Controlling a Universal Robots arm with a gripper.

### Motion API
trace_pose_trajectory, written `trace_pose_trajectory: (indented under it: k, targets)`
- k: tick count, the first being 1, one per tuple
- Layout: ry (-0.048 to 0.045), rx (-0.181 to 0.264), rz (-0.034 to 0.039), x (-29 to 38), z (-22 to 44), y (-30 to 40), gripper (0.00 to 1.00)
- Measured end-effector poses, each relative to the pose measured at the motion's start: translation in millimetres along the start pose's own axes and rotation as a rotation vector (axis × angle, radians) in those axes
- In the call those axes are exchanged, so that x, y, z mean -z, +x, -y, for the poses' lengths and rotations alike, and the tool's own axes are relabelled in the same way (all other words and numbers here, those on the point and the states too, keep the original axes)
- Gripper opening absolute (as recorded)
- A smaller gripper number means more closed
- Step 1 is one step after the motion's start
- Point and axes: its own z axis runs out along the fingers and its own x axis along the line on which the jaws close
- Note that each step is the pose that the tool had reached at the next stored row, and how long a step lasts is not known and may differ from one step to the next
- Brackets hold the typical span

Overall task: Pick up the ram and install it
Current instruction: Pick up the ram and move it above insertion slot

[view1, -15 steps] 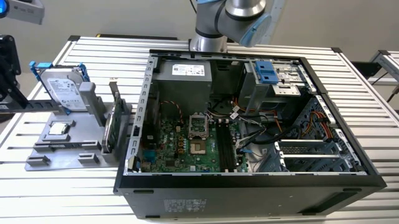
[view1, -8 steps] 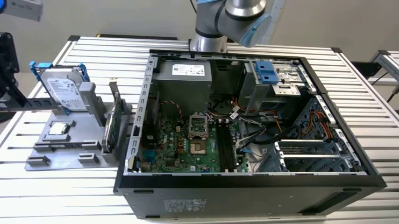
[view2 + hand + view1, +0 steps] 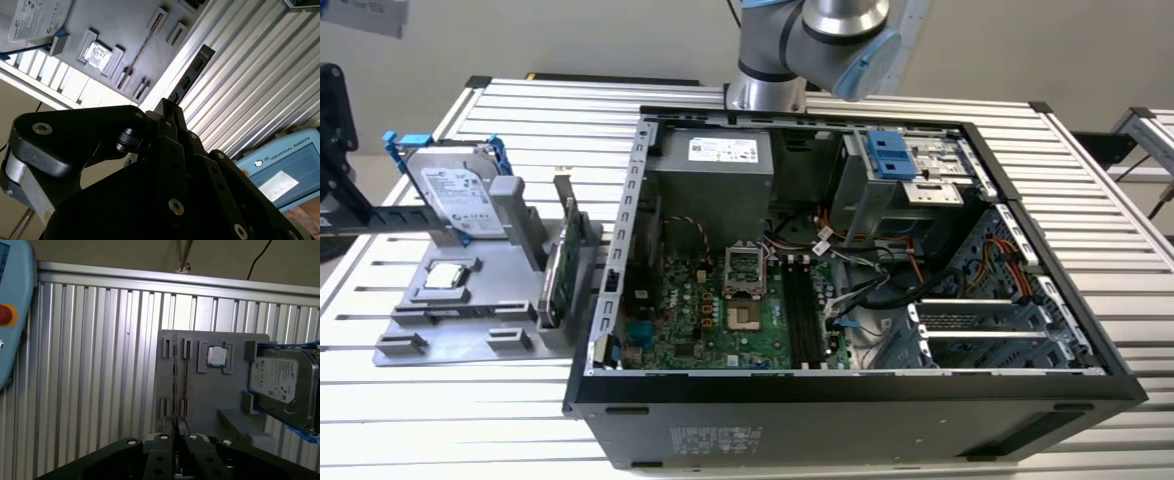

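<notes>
The ram (image 3: pixel 192 75) is pinched between the fingers of the gripper (image 3: pixel 169 107), clear of the table (image 3: pixel 100 365).
The second wrist view shows its chip face; the first wrist view, its thin edge. The exterior view shows one computer case (image 3: pixel 854 385) and one holder (image 3: pixel 454 320) bearing one hard drive (image 3: pixel 460 190) and one card (image 3: pixel 560 265); the arm (image 3: pixel 787 50) is cut off above.

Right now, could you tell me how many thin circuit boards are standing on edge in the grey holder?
2 boards, at right angles to each other in the grey holder: one farther from the processor chip, the other nearer it. None seems hidden.
</notes>
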Motion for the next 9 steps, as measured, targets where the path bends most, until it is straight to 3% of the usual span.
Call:
trace_pose_trajectory:
  k: [9]
  targets:
    - [0.0001, 0.0, 0.0, 2.2, 0.0, 0.0, 0.0]
